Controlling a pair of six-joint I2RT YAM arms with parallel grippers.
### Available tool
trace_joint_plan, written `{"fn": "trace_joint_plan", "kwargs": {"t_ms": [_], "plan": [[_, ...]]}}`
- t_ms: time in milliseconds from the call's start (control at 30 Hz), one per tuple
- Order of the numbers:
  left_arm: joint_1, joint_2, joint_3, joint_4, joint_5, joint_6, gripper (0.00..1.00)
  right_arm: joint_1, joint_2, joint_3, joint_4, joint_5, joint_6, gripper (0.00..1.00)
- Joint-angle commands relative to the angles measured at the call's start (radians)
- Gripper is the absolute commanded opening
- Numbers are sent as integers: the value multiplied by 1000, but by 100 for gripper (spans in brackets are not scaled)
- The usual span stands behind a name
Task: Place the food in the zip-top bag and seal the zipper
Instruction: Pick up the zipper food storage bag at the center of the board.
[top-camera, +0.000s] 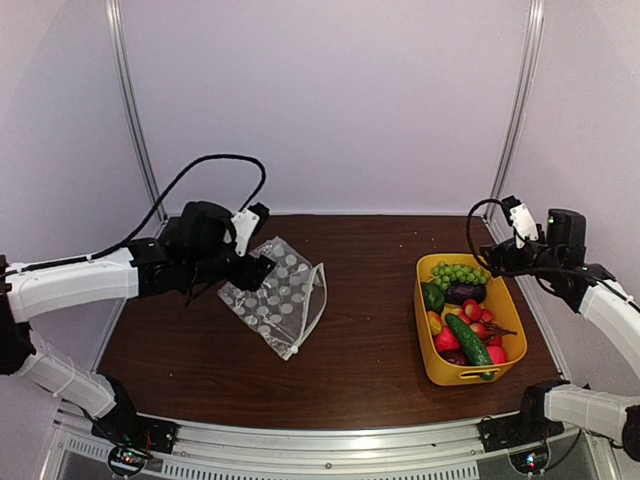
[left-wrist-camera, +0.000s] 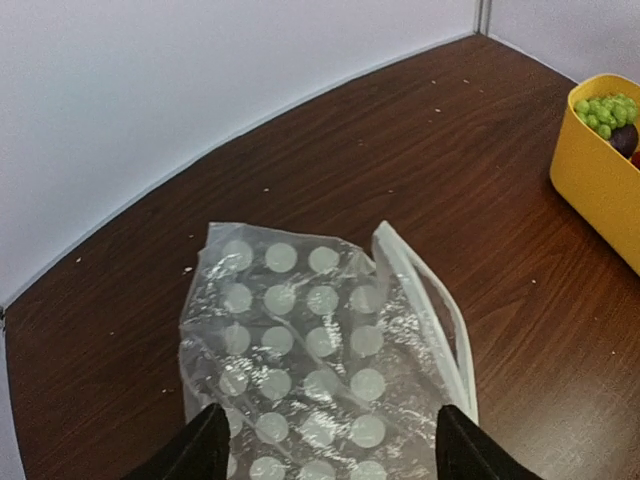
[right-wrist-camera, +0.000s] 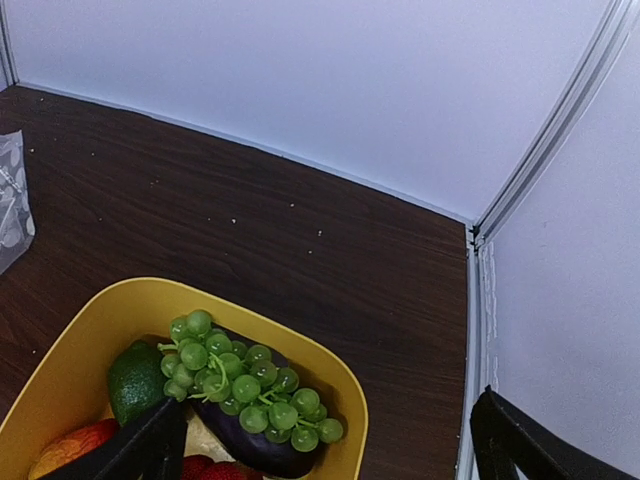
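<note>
Left jaws: released, spread wide. In my left wrist view one dark fingertip (left-wrist-camera: 205, 450) stands at each side of the bag's near end. I cannot tell whether they touch the plastic.

Right jaws: released too, spread wide with nothing between them. One fingertip (right-wrist-camera: 150, 445) hangs over the tub's near-left part and the other is out past its rim toward the side wall.

Zip-top bag (top-camera: 275, 295) (left-wrist-camera: 310, 350): lies crumpled but mostly flat on the left half of the tabletop (top-camera: 370, 370), directly under my left jaws. The white dots face up and I see no food inside it. A corner of it (right-wrist-camera: 10, 200) shows at the left edge of my right wrist view.

Zipper (top-camera: 320, 295) (left-wrist-camera: 466, 370): the white strip runs along the bag's edge on the side toward the tub. In my left wrist view its two tracks seem to part a little. I cannot say for sure whether it is sealed.

Yellow tub (top-camera: 507, 330) (left-wrist-camera: 590, 180) (right-wrist-camera: 60, 370): stands on the right half of the tabletop, well apart from the bag, below my right jaws.

Food: all of it sits in the tub.

Green grapes (top-camera: 458, 272) (left-wrist-camera: 603, 110) (right-wrist-camera: 240, 385): at the far end, lying over the dark purple eggplant (top-camera: 465, 293) (right-wrist-camera: 255, 430).

Green pepper (top-camera: 432, 296) (right-wrist-camera: 135, 380): against the tub's left wall.

Cucumber (top-camera: 468, 342): lies slanted toward the near end.

Red pieces (top-camera: 447, 340): packed around the cucumber.
</note>
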Motion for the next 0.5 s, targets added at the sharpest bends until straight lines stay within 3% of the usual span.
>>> {"fn": "trace_joint_plan", "kwargs": {"t_ms": [0, 167, 333, 467], "plan": [[-136, 185, 161, -77, -23, -61, 70, 11, -16, -38, -3, -80, -45, 100], [-234, 450, 398, -184, -106, -190, 65, 13, -61, -59, -15, -107, -44, 100], [-254, 708, 664, -406, -204, -360, 55, 14, -86, -67, -18, -138, -43, 100], [-255, 816, 791, -507, -295, -448, 50, 15, -97, -70, -21, -133, -51, 100]]}}
